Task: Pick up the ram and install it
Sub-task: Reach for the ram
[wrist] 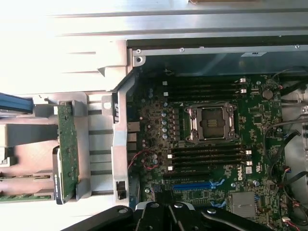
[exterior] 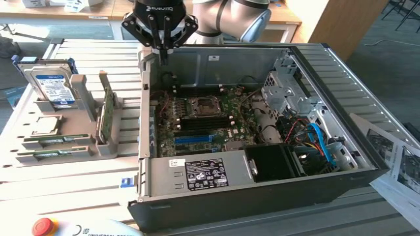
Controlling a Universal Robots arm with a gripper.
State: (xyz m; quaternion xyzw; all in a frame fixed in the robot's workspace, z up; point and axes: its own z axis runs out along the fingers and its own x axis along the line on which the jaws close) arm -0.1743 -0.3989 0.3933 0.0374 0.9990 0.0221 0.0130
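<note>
Two rams lie flat in the grey holder at the exterior view's left, one [exterior: 56, 140] just behind the other [exterior: 52, 155]. In the wrist view the same sticks [wrist: 24, 177] [wrist: 24, 196] reach in from the edge. My gripper [exterior: 163, 58] hangs shut and holds nothing, above the back left corner of the open computer case [exterior: 262, 189], well away from the rams. Its black linkages and fingertips [wrist: 166, 209] show in the wrist view over the motherboard [wrist: 159, 120]. Black memory slots [wrist: 207, 159] flank the CPU socket [wrist: 210, 122].
A broader green card [exterior: 108, 110] stands on edge in the holder beside the case wall. A hard drive [exterior: 52, 86] and a CPU chip [exterior: 45, 125] sit further left. A blue slot [exterior: 194, 139], cables and the power supply [exterior: 203, 174] fill the case. Papers [exterior: 394, 162] lie at the right.
</note>
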